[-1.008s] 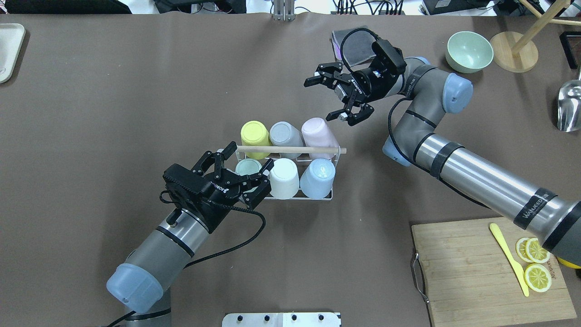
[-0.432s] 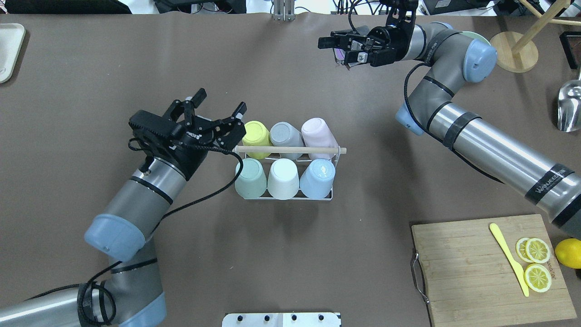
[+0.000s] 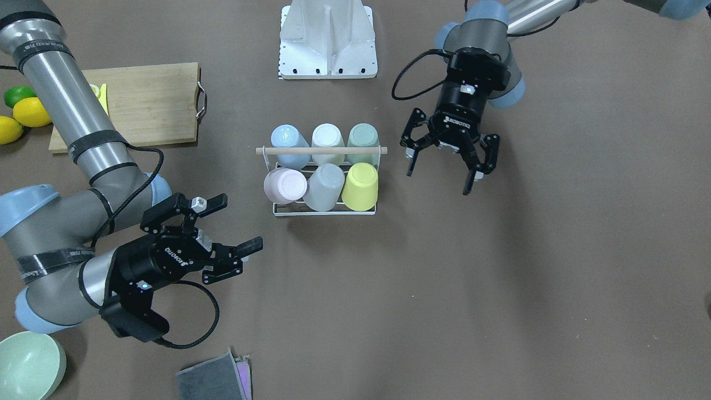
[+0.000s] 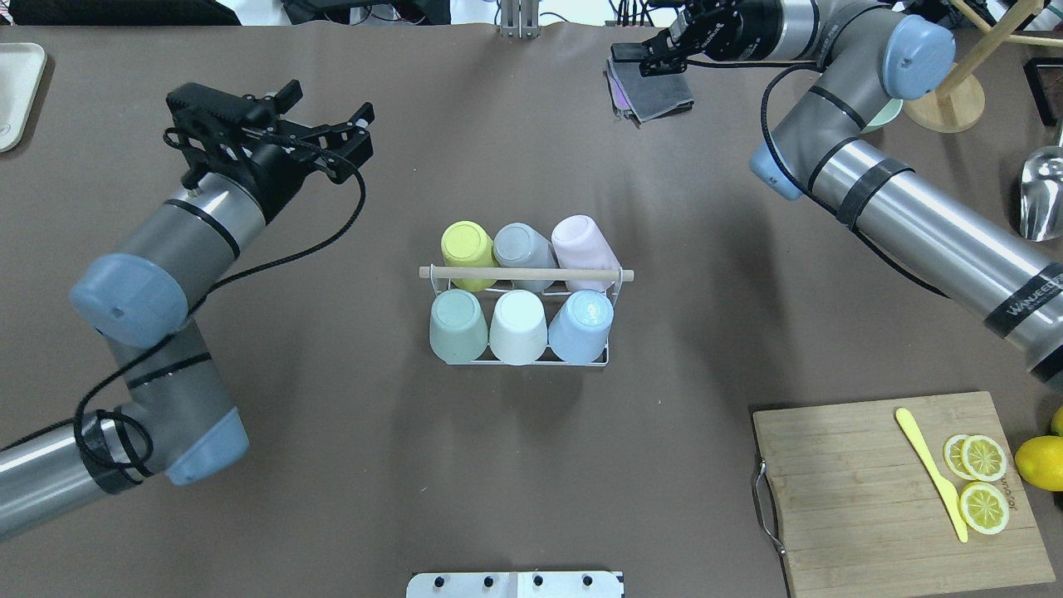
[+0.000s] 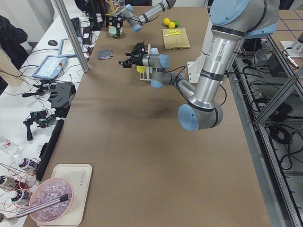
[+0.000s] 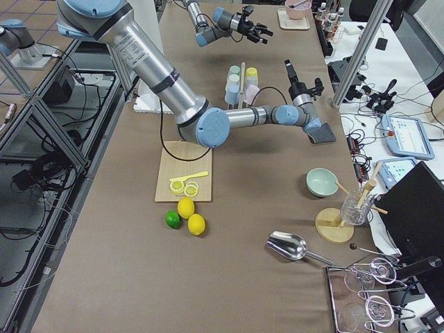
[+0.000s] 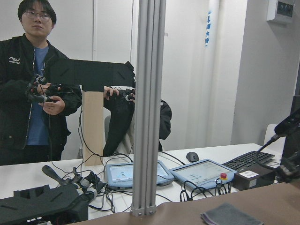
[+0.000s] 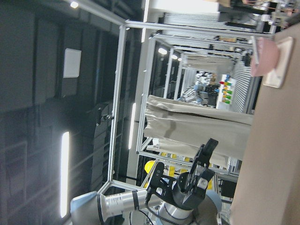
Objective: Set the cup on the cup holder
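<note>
The white wire cup holder (image 4: 540, 362) with a wooden dowel handle (image 4: 531, 273) stands mid-table. It holds six upturned cups: yellow (image 4: 467, 247), grey (image 4: 521, 247) and pink (image 4: 581, 239) in the far row, green (image 4: 457, 325), white (image 4: 517, 327) and blue (image 4: 581, 325) in the near row. My left gripper (image 4: 332, 116) is open and empty, off to the far left of the holder. My right gripper (image 4: 648, 54) is open and empty at the far edge. The front view shows the holder (image 3: 322, 213) and both grippers open, left (image 3: 441, 175) and right (image 3: 239, 222).
A grey cloth (image 4: 656, 91) lies under the right gripper. A cutting board (image 4: 864, 498) with lemon slices and a yellow knife sits at the near right, with a lemon (image 4: 1038, 461) beside it. A green bowl (image 3: 28, 364), wooden stand (image 4: 938, 95), metal scoop (image 4: 1042, 195) and white tray (image 4: 17, 91) line the edges.
Both grippers have drawn away from the holder. The left one lifted off the green cup and moved far left. The right one moved to the far edge over the cloth.
</note>
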Controlling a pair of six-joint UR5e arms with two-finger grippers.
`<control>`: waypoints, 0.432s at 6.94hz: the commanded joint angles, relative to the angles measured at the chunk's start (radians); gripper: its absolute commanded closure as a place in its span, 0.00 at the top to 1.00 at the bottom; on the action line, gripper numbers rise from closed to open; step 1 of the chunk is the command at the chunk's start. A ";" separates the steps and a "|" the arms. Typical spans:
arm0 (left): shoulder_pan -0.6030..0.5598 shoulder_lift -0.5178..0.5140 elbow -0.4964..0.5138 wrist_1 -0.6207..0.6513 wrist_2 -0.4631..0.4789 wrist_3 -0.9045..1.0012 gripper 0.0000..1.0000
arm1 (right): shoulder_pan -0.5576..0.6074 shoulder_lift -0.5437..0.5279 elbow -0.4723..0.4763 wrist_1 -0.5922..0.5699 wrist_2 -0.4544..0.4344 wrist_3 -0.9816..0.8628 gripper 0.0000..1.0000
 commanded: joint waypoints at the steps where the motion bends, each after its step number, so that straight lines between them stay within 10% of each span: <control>1: -0.165 0.069 0.023 0.157 -0.290 -0.067 0.97 | 0.077 -0.020 0.063 -0.165 -0.239 0.625 0.99; 3: -0.295 0.115 0.023 0.355 -0.601 -0.067 0.97 | 0.105 -0.034 0.094 -0.284 -0.639 0.796 0.99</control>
